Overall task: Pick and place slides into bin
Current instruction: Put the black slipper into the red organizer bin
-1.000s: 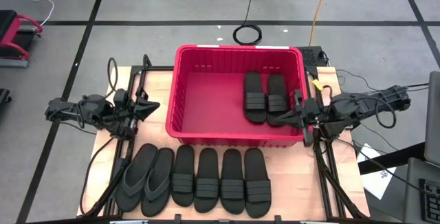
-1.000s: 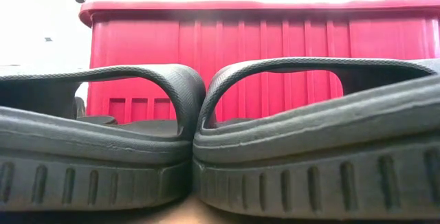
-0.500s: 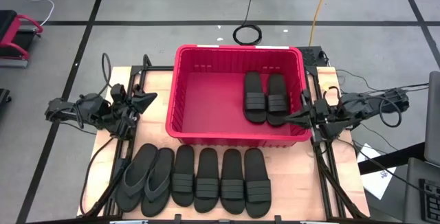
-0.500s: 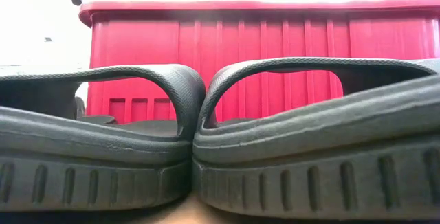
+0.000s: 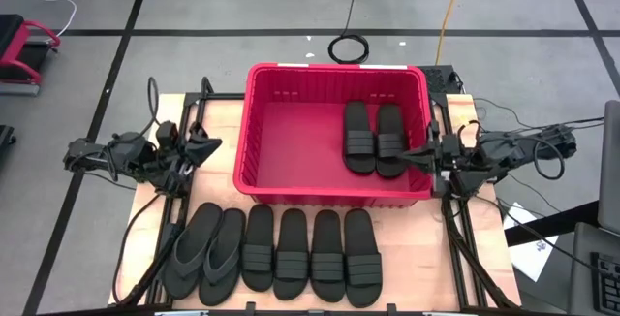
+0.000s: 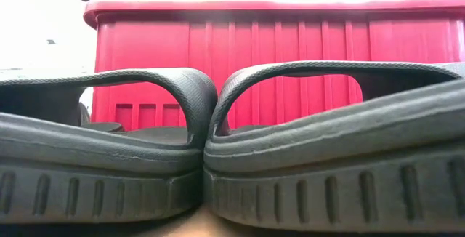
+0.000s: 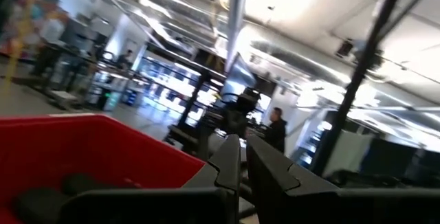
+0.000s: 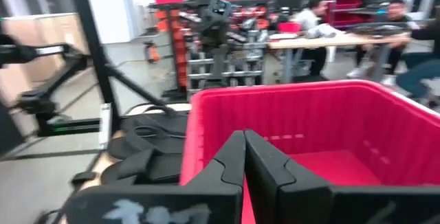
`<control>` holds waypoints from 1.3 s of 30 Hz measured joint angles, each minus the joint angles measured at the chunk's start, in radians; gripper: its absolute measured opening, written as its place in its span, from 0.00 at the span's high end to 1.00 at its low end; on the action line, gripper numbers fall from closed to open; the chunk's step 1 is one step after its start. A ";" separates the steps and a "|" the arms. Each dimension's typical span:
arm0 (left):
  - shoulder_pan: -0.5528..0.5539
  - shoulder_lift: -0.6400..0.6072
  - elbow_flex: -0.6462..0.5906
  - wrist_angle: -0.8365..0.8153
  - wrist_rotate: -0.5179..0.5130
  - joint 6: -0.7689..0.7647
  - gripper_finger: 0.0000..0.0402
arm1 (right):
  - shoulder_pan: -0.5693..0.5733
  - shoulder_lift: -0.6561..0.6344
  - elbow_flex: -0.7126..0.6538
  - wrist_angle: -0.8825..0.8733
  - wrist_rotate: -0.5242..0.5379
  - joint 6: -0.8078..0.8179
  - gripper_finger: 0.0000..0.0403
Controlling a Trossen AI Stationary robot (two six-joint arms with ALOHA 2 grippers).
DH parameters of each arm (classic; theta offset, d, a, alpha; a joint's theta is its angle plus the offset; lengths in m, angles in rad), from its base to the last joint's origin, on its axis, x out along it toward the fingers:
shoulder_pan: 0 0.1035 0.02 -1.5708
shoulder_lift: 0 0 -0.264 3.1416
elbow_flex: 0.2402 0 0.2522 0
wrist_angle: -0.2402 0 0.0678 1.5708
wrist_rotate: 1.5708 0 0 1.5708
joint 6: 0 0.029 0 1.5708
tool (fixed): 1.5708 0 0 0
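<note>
The red bin stands at the table's middle. Two black slides lie side by side on its floor at the right. Several more slides lie soles down in a row along the near edge, with two flip-flops at its left end. In the low view two of them fill the foreground. My left gripper hovers shut, left of the bin. My right gripper hovers shut above the bin's right rim. Both hold nothing.
Bare wood shows on both sides of the bin. The left half of the bin's floor is free. Cables run along the arm frames. People and racks show in the room beyond the table.
My right gripper has sunk a little and swung slightly toward the far edge, staying shut over the bin's right rim. The slides and the bin have not moved.
</note>
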 joint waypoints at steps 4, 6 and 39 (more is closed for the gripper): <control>0.000 0.000 0.000 -0.011 0.065 -0.007 0.94 | 0.000 0.024 -0.055 0.146 -0.007 0.002 1.00; 0.000 0.000 0.000 -0.027 0.072 -0.007 0.94 | 0.000 0.053 -0.086 0.227 -0.059 -0.007 1.00; 0.001 0.000 -0.001 -0.195 0.072 -0.064 0.94 | 0.183 0.744 0.408 -0.248 -0.808 0.245 1.00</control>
